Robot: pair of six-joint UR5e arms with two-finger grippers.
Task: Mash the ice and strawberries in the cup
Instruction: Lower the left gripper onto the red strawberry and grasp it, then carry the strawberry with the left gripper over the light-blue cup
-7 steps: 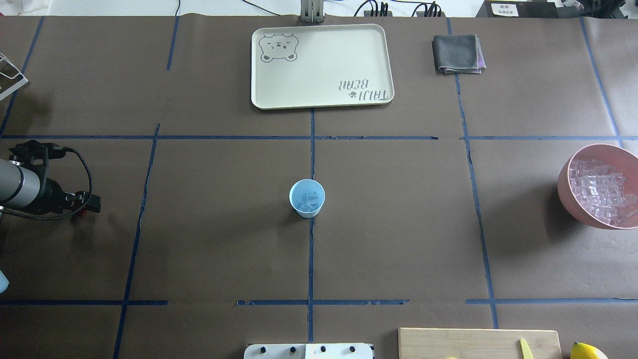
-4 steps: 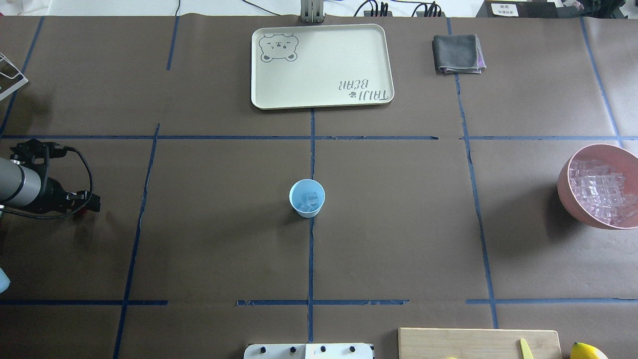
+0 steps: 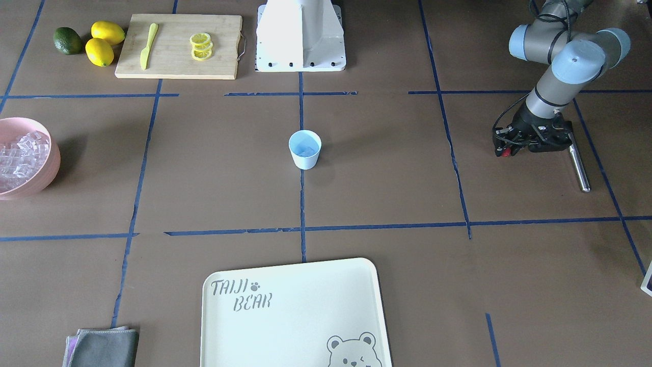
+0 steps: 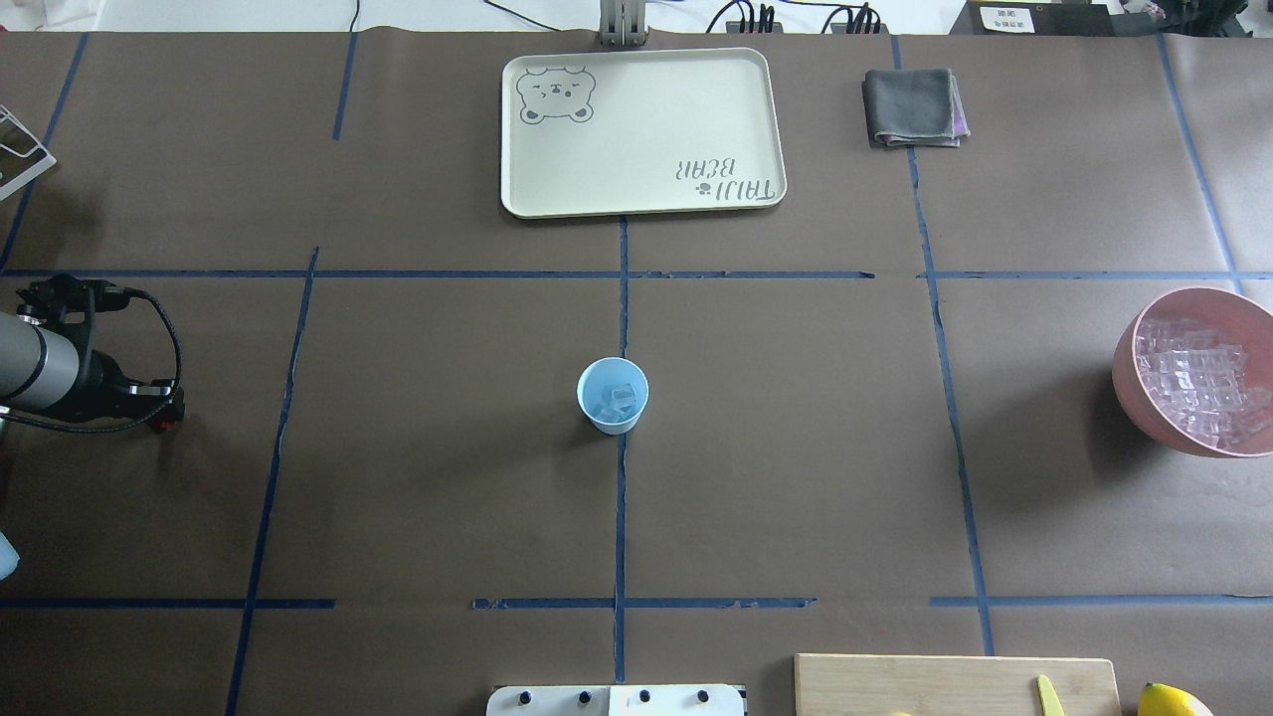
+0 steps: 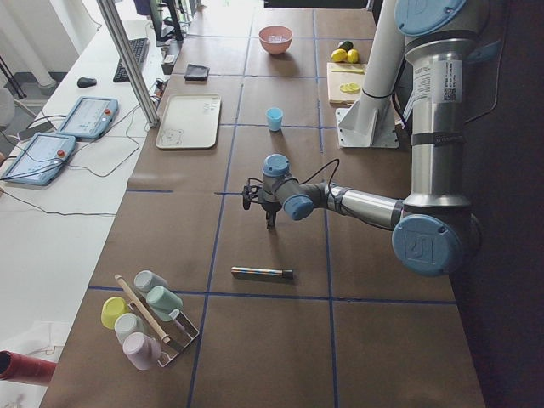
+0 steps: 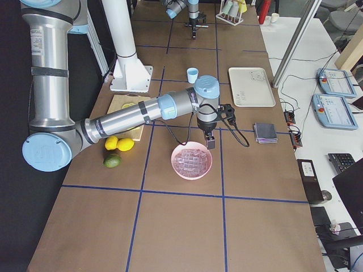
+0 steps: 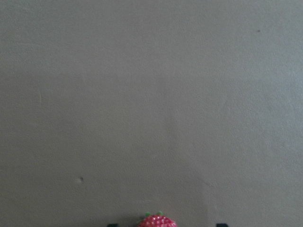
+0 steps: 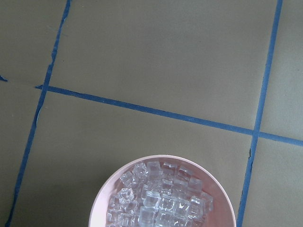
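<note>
The small, pale blue, tapered cup (image 4: pixel 613 395) stood upright at mid-table. A few clear, glassy ice cubes (image 4: pixel 619 400) lay in its bottom; how many, I could not count through the glints. Well apart from the cup, on my right, the big round pink bowl (image 4: pixel 1193 373) was filled with a heap of ice (image 8: pixel 158 201). The overhead frame cut off its outer rim. Farthest from the cup on my left, a wire rack (image 5: pixel 174 340) held pastel tumblers (image 5: pixel 140 310) on their sides, with a wooden stick laid across them.

The small red, seeded strawberry (image 7: pixel 156 221) was nowhere near the cup. It showed only as a red crown with a speck of green at the bottom edge of my left wrist view, between two dark corners of finger. The rest was cut off.

My left claw (image 5: pixel 270 221) hung fingers-down above the brown paper, well apart from the cup. I could not tell whether it pressed on the berry or stood clear of it. A shiny metal rod (image 3: pixel 579 165) lay flat just beyond the left claw, on the side away from the cup.

My right claw (image 6: pixel 210 143) hung near the bowl, seen small from the side only. Its wrist view showed no fingers, so I could not tell if it was clenched or released.
</note>
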